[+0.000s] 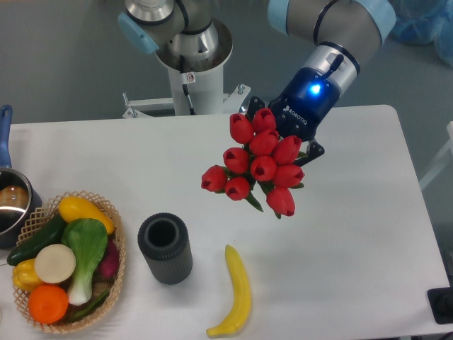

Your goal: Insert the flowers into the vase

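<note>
The flowers [258, 164], a tight bunch of red tulip buds with green leaves, hang in the air over the middle of the white table, buds towards the camera. My gripper [283, 142] is shut on the bunch from behind; its fingers and the stems are mostly hidden by the buds. The vase [165, 248], a short dark grey ribbed cylinder with an open round mouth, stands upright on the table to the lower left of the flowers, well apart from them.
A yellow banana [237, 292] lies right of the vase near the front edge. A wicker basket [119, 265] of vegetables stands at the front left. A pot [13, 202] with a blue handle sits at the left edge. The arm's base [190, 67] stands behind the table.
</note>
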Tool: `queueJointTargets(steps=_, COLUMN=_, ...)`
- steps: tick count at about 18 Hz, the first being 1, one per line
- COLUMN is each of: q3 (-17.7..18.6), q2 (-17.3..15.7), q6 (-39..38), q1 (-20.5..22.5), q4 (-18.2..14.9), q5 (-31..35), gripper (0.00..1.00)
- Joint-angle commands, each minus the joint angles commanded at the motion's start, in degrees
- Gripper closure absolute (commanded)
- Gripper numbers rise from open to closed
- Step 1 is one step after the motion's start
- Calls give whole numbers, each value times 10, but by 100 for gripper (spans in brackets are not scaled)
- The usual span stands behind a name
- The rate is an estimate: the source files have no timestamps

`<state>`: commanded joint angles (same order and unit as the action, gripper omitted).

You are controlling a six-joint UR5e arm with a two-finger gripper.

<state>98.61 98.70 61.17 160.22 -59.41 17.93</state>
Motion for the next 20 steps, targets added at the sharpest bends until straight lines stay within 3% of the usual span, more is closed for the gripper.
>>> queueJointTargets(steps=9, q3=2, q2=2, q6=-1, q1=0, q4=19, q5=-3, gripper=56)
queueJointTargets(steps=12, q3=0, q2=3, q6=-2, q1=-1, q4=22, q5=-32, gripper=56)
queueJointTargets(steps=16, q3=-3, q2=8, q6=-2, q1=-11, q4=23, q5=-52, gripper=56)
queueJointTargets(steps=20, q3=-15, q2=27, q6=1, q1=-48, q4=39, q5=-56, gripper=56)
